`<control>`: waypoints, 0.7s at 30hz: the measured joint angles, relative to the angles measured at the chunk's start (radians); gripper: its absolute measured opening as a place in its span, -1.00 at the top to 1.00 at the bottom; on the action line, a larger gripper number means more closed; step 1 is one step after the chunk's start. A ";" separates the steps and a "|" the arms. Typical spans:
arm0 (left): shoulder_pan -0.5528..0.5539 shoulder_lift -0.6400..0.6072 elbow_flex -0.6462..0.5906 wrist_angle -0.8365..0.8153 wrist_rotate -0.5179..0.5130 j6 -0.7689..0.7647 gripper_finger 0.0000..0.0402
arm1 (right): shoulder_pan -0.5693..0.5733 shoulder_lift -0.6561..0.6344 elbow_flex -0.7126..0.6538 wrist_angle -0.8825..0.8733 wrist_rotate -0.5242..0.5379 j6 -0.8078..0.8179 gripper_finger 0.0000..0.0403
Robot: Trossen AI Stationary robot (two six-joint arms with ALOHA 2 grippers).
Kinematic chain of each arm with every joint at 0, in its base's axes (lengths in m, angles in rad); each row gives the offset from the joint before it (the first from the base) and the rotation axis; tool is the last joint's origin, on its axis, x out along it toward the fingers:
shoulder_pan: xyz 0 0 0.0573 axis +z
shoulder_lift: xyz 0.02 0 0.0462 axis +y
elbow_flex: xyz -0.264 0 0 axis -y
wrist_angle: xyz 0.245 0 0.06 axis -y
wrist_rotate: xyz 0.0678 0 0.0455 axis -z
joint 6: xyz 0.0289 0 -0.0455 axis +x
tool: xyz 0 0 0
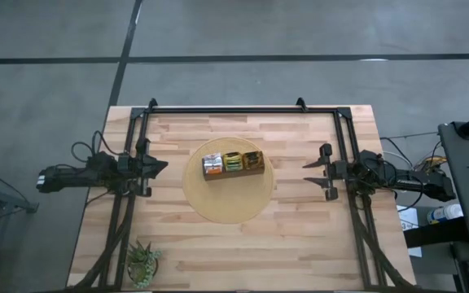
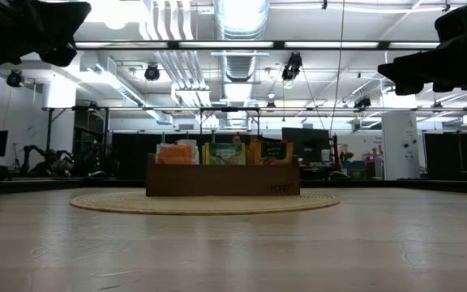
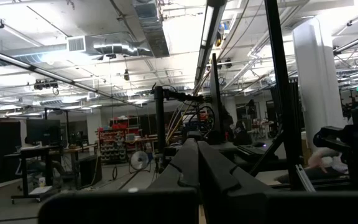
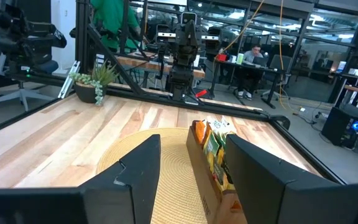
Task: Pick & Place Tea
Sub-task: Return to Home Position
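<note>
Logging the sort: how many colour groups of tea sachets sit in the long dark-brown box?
3, in the box: orange sachets at its left-arm end, yellow-green sachets mid-box, dark sachets at its right-arm end. Others may be hidden.

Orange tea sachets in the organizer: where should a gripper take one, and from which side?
Take an orange tea sachet by its top edge, coming straight down from above. The sachets stand upright in the wooden organizer with only their tops above its wall, so the sides are blocked; closing across the flat faces likely suits best.
</note>
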 joint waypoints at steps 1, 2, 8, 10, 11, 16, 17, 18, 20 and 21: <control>0.000 0.000 0.000 0.000 0.000 0.000 1.00 | 0.000 0.000 0.000 0.000 0.000 0.000 0.11; 0.000 0.000 0.000 0.000 0.000 0.000 1.00 | 0.000 0.000 0.000 0.000 0.000 0.000 0.11; 0.000 0.000 0.000 0.000 0.000 0.000 1.00 | 0.000 0.000 0.000 0.000 0.000 0.000 0.13; 0.000 0.000 0.000 0.000 0.000 0.000 1.00 | 0.000 0.000 0.000 0.000 0.000 0.000 0.12; 0.000 0.000 0.000 0.000 0.000 0.000 1.00 | 0.000 0.000 0.000 0.000 0.000 0.000 0.11; 0.000 0.000 0.000 0.000 0.000 0.000 1.00 | 0.000 0.000 0.000 0.000 0.000 0.000 0.11; 0.000 0.000 0.000 0.000 0.000 0.000 1.00 | 0.000 0.000 0.000 0.000 0.000 0.000 0.12; 0.000 0.000 0.000 0.000 0.000 0.000 1.00 | 0.000 0.000 0.000 0.000 0.000 0.000 0.12; 0.000 0.000 0.000 0.000 0.000 0.000 1.00 | 0.000 0.000 0.000 0.000 0.000 0.000 0.13; 0.000 0.000 0.000 0.000 0.000 0.000 1.00 | 0.000 0.000 0.000 0.000 0.000 0.000 0.13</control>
